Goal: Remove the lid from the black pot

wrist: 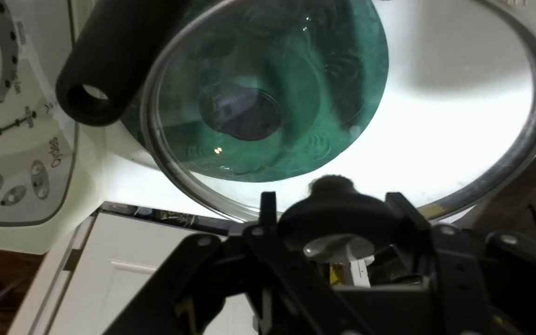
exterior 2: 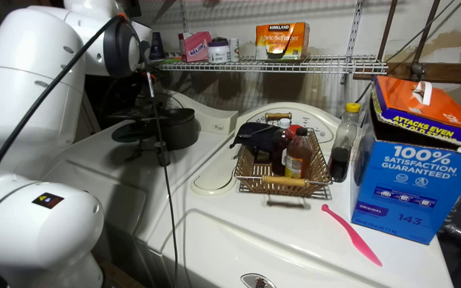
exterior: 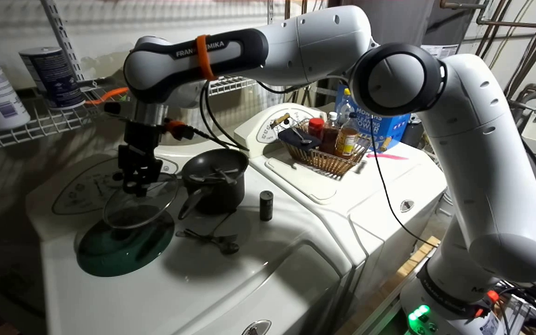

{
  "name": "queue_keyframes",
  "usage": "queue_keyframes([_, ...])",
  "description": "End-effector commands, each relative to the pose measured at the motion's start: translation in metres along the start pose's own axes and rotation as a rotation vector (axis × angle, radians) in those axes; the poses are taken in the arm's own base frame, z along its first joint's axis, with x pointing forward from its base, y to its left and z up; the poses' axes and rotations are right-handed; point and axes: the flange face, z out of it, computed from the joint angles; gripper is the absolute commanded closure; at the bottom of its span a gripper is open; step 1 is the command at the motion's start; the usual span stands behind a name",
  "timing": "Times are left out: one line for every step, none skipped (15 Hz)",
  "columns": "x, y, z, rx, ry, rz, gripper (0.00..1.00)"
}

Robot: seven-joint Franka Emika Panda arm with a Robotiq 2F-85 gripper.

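Lid [exterior: 143,210]: see-through, round, metal-rimmed | off matte black pot [exterior: 224,197] | tool [wrist: 332,204] clamped on dark knob [wrist: 340,216]

Wht arm [exterior: 489,158]; 1 orange strap [exterior: 205,59] across blk cover [exterior: 256,46], wht lettering [exterior: 216,45] partly under strap, blk cables [exterior: 208,113] below strap; jaws blk w/ round screws [wrist: 448,230].

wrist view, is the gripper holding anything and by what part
Yes, the see-through lid: the gripper has it by its dark centre knob, with the lid off the black pot.
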Motion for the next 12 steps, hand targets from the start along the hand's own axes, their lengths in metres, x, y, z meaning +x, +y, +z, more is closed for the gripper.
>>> queue_keyframes([0.014,0.02,0.011,0.019,0.019,-0.086,0.66])
queue_keyframes([0.015,0.022,0.014,0.021,0.028,-0.101,0.66])
queue_keyframes([0.017,0.024,0.018,0.018,0.035,-0.107,0.66])
queue_keyframes([0.018,0.027,0.02,0.011,0.038,-0.1,0.66])
queue_keyframes([0.019,0.029,0.023,0.0,0.047,-0.085,0.66])
queue_keyframes([0.019,0.031,0.025,-0.015,0.054,-0.069,0.66])
queue_keyframes([0.019,0.033,0.027,-0.023,0.062,-0.063,0.66])
queue_keyframes([0.017,0.034,0.03,-0.03,0.073,-0.055,0.66])
queue_keyframes([0.016,0.036,0.033,-0.038,0.085,-0.036,0.66])
queue_keyframes([0.015,0.038,0.035,-0.048,0.099,-0.013,0.66])
queue_keyframes([0.013,0.04,0.04,-0.057,0.112,0.007,0.66])
queue_keyframes([0.011,0.041,0.044,-0.064,0.118,0.031,0.66])
